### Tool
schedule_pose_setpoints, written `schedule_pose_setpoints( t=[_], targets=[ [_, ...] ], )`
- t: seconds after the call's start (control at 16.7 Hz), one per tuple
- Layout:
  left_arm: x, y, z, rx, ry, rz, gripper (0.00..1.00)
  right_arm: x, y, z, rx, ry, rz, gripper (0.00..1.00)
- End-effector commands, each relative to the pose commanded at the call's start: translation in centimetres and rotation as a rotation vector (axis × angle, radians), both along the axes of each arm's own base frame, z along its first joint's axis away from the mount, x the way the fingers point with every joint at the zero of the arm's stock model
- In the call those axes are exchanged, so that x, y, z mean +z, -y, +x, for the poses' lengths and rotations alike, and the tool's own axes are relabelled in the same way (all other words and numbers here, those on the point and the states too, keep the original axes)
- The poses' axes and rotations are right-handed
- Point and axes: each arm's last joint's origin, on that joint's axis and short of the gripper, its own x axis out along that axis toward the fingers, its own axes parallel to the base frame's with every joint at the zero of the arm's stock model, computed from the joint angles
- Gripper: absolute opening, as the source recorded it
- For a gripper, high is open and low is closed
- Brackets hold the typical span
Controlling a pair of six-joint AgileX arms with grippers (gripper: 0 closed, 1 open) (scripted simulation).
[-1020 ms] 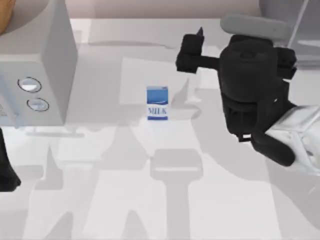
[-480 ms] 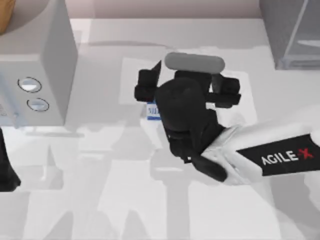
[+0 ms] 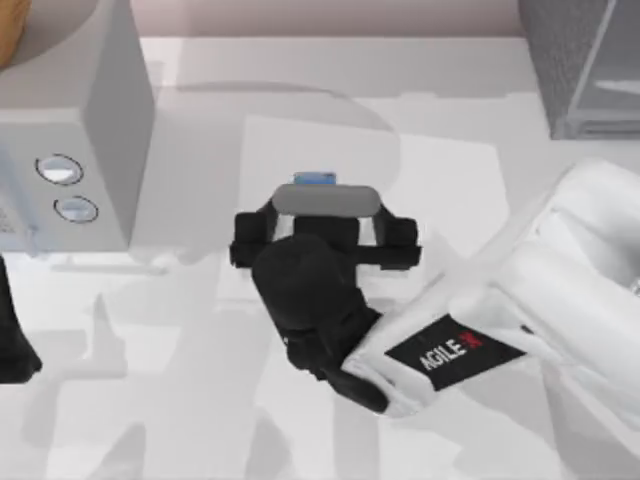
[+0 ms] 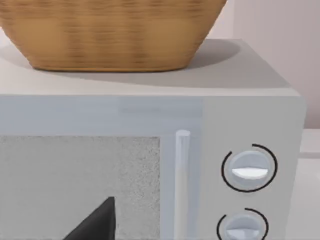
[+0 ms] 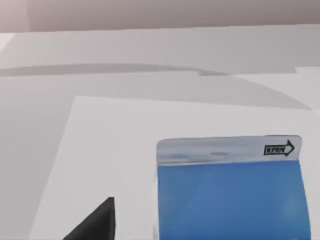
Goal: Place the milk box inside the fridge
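The milk box (image 3: 313, 180) stands upright near the table's middle, and the top view shows just a strip of its blue top beyond my right wrist. My right gripper (image 3: 318, 215) is in front of it, pointing forward. The right wrist view shows the upper part of the box's blue side (image 5: 230, 195) from close up. One dark fingertip (image 5: 97, 220) stands beside the carton with a clear gap of table between them, so this gripper is open and holds nothing. The fridge (image 3: 575, 60), dark grey and speckled with a glassy front, sits at the far right corner.
A light grey microwave (image 3: 70, 120) with two round dials (image 4: 249, 170) stands at the left. A woven basket (image 4: 110, 30) rests on top of it. My left arm (image 3: 12, 330) is parked at the left edge, facing the microwave's front.
My right arm has swung from the right side leftward and toward the front. It now is in front of the milk box. The box itself has not moved.
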Motion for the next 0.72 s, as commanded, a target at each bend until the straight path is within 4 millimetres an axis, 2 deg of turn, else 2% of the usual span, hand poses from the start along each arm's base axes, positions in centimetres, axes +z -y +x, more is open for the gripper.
schedule_pose_setpoints(
  t=[0.12, 0.24, 0.72],
  targets=[
    [0.0, 0.0, 0.0, 0.000, 0.000, 0.000, 1.00, -1.5, -0.5, -0.2, 0.013, -0.004, -0.016, 1.00],
    [0.0, 0.0, 0.0, 0.000, 0.000, 0.000, 1.00, -1.9, -0.6, -0.2, 0.022, -0.006, -0.022, 1.00],
    [0.0, 0.0, 0.0, 0.000, 0.000, 0.000, 1.00, -2.0, -0.5, 0.3, 0.020, -0.007, -0.022, 1.00]
  ],
)
